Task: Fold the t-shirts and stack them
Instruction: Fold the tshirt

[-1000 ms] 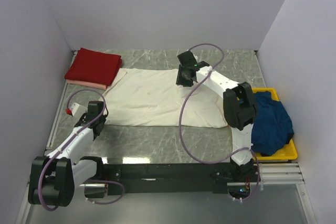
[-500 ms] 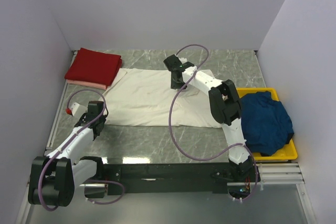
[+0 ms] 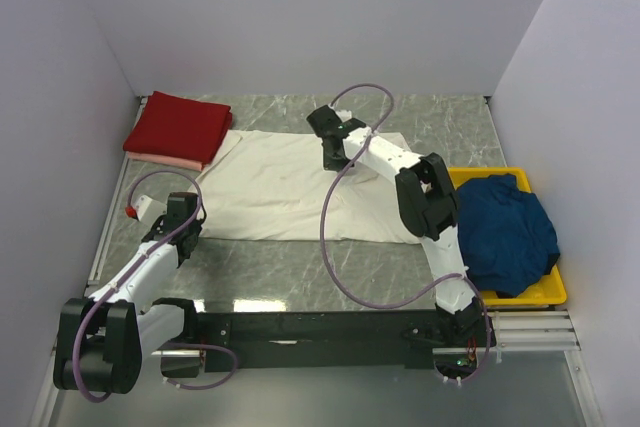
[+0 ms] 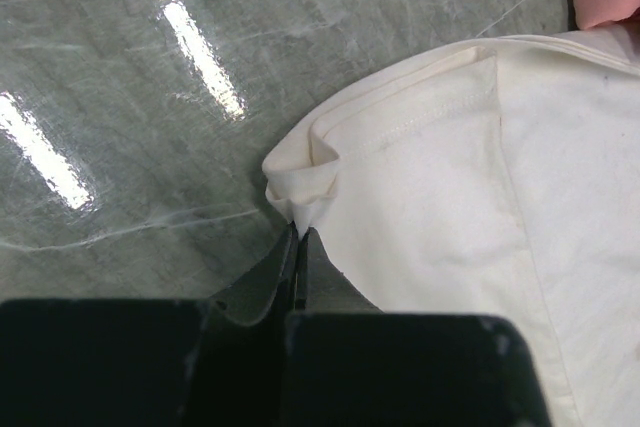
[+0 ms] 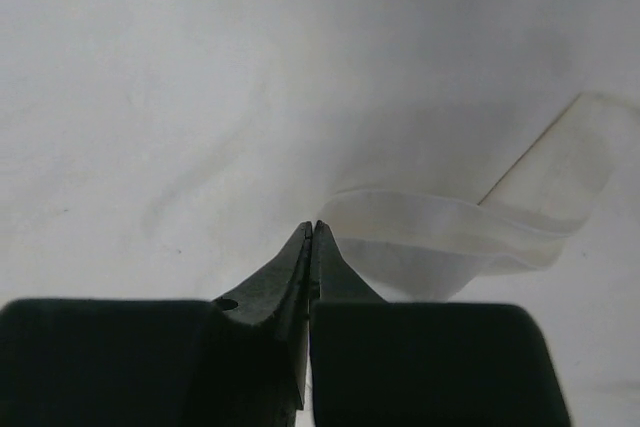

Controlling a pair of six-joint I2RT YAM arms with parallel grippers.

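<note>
Grey marble table (image 3: 300,267) boxed in by plain pale walls (image 3: 300,17), that's the whole setup. Spread flat across the middle is the cream t-shirt (image 3: 280,182), taking up most of the surface. Back in the far left corner the dark red t-shirt (image 3: 180,127) sits folded on top of the pink t-shirt (image 3: 165,159), with only a strip of pink peeking out along the near edge; the cream one's corner reaches right up beside that stack. Over on the right, the navy t-shirt (image 3: 510,232) is crumpled in a heap inside the yellow bin (image 3: 545,292).

Left gripper (image 4: 298,235) is down at the near left corner of the cream shirt, fingers pressed together right where the hem puckers up, so it looks like it's pinching that corner, though the cloth is thin and the tips hide the contact.

Right gripper (image 5: 311,230) is reached out over the right-centre part of the same shirt, fingers squeezed tight against each other. A little raised loop of fabric sits just past the tips to the right. Can't tell if any cloth is caught between them.
</note>
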